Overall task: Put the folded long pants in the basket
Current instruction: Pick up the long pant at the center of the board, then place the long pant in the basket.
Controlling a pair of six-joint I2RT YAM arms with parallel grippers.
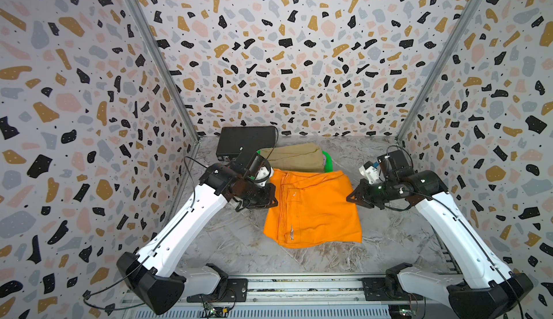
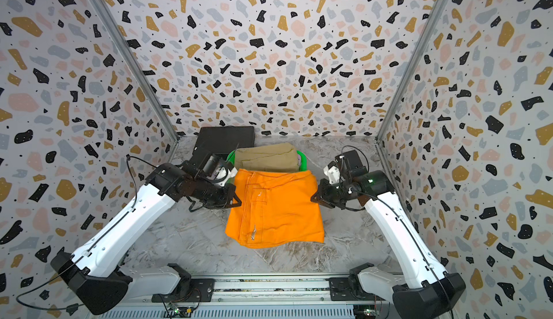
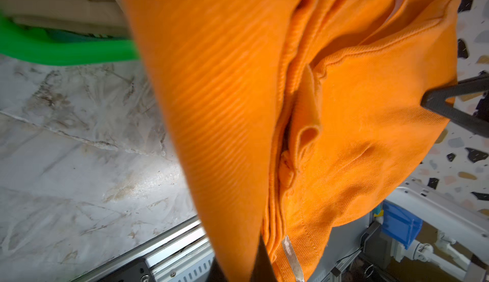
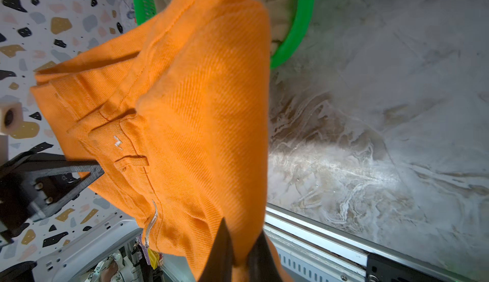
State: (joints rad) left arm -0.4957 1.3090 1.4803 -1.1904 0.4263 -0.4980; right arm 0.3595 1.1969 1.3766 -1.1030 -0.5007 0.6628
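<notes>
The orange pants (image 1: 314, 209) were the ones in hand. The left claw (image 1: 273, 202) was clamped on their left edge and the right claw (image 1: 349, 198) was clamped on their right edge, so both pinched the cloth. In the wrist views the pants hung between the two claws and looked lifted off the surface (image 1: 233, 242). Their far edge was just by the basket (image 1: 328, 161). The basket sat at the back, next to a black box (image 1: 244, 142). Tan pants (image 1: 291, 157) lay on top in it, up to the rim. I think this was the carrying step: the pants were picked up but not yet in the basket. Next, both claws should move back together, hold the fold flat, go over the green rim, and set the orange pants on the tan pants before letting go.
</notes>
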